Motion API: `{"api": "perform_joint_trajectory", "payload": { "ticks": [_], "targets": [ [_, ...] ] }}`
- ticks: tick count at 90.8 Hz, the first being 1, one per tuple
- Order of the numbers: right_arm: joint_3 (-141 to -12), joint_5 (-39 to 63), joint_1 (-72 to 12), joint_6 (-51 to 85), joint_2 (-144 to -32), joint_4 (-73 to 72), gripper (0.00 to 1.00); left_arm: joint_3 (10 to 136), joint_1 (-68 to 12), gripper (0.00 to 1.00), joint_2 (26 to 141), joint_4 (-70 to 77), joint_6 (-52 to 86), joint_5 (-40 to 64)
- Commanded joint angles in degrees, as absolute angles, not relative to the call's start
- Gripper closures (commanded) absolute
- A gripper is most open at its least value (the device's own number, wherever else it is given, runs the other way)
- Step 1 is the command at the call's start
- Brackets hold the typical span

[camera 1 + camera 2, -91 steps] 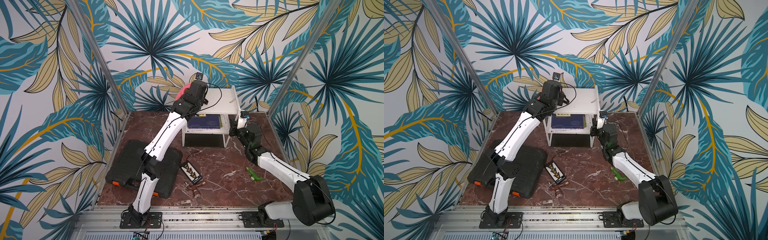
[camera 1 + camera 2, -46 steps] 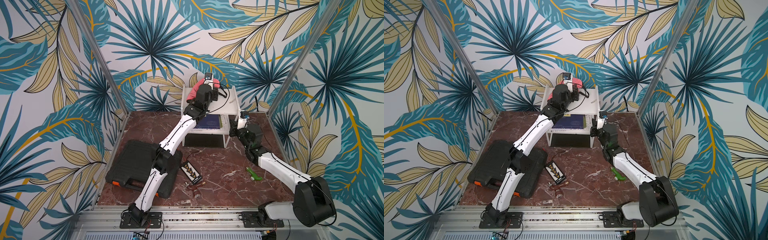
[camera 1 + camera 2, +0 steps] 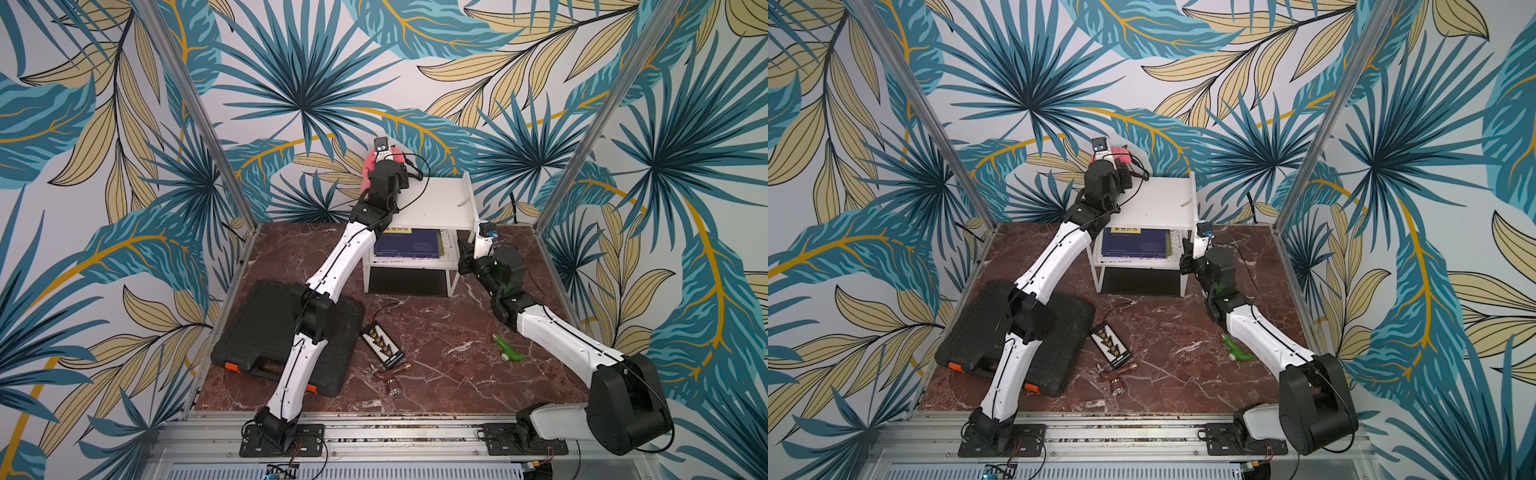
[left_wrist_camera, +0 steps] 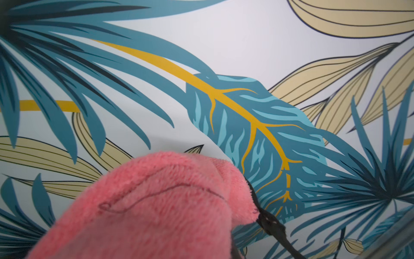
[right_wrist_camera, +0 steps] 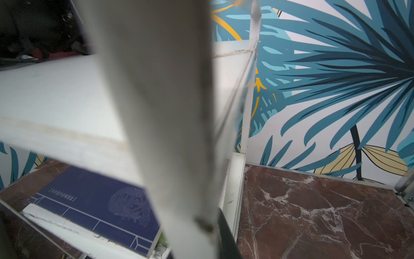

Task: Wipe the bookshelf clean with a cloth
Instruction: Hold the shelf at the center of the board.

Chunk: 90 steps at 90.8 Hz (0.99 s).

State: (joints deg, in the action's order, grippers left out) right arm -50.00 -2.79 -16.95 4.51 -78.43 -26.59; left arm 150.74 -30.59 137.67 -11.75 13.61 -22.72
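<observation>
So the left gripper (image 3: 380, 162) has its jaws clamped on the fluffy pink microfibre cloth (image 3: 367, 169), up at the back-left corner of the small white two-tier metal bookshelf (image 3: 436, 204). The right gripper (image 3: 464, 254) pinches its front-right leg.

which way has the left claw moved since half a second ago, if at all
yes: the left claw, gripping the cloth, slid left along the bookshelf top toward its far left corner

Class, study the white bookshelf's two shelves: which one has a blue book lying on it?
The lower shelf: the blue book lies flat there. The top shelf holds no book; the pink cloth is at its far left corner.
</observation>
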Motion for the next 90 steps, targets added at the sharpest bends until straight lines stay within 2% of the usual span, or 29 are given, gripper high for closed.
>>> {"api": "perform_joint_trajectory", "payload": {
  "ticks": [1, 8, 16, 23, 33, 43, 47, 52, 59, 67, 80, 85, 90],
  "targets": [
    [-49.6, -1.5, -17.2, 12.8, -78.0, -20.4, 1.00, 148.2, -38.0, 1.00, 140.4, -16.6, 13.9, -12.7],
    [-49.7, -1.4, -17.1, 12.8, -78.6, -20.7, 1.00, 148.7, -40.9, 1.00, 140.7, -14.9, 13.4, -8.1],
    [-50.0, -1.0, -17.1, 13.1, -79.0, -21.3, 1.00, 149.9, -41.6, 1.00, 140.8, -18.6, 9.9, -13.6],
    [-49.9, -0.3, -17.1, 13.5, -79.1, -21.9, 1.00, 149.1, -39.2, 1.00, 139.8, -21.9, 10.0, -19.9],
    [-49.8, -0.2, -17.2, 13.5, -78.8, -22.0, 1.00, 145.6, -33.8, 1.00, 135.4, -26.0, 13.2, -18.6],
    [-49.0, -0.7, -17.1, 13.7, -78.0, -22.4, 1.00, 135.3, -31.8, 1.00, 127.4, -25.3, 13.4, -20.8],
    [-48.6, -1.3, -17.1, 13.8, -77.8, -22.7, 1.00, 129.8, -32.0, 1.00, 122.9, -22.6, 13.5, -17.1],
    [-48.2, -2.3, -17.2, 13.7, -77.7, -22.7, 1.00, 123.0, -32.7, 1.00, 117.3, -17.4, 14.9, -7.0],
    [-48.2, -3.5, -17.1, 13.7, -77.7, -22.4, 1.00, 119.5, -34.9, 1.00, 112.0, -15.3, 15.3, 4.9],
    [-48.2, -3.7, -17.1, 13.7, -77.6, -22.5, 1.00, 116.9, -37.4, 1.00, 107.8, -18.1, 14.4, 10.1],
    [-48.2, -3.9, -17.2, 13.3, -77.4, -22.7, 1.00, 105.9, -39.6, 1.00, 103.2, -10.8, 18.4, 21.8],
    [-48.3, -4.1, -17.1, 13.1, -77.4, -22.5, 1.00, 104.3, -40.3, 1.00, 103.1, -11.6, 18.1, 22.6],
    [-48.4, -4.0, -17.1, 13.2, -77.3, -22.4, 1.00, 102.2, -40.3, 1.00, 102.4, -13.6, 17.4, 15.5]
  ]
}}
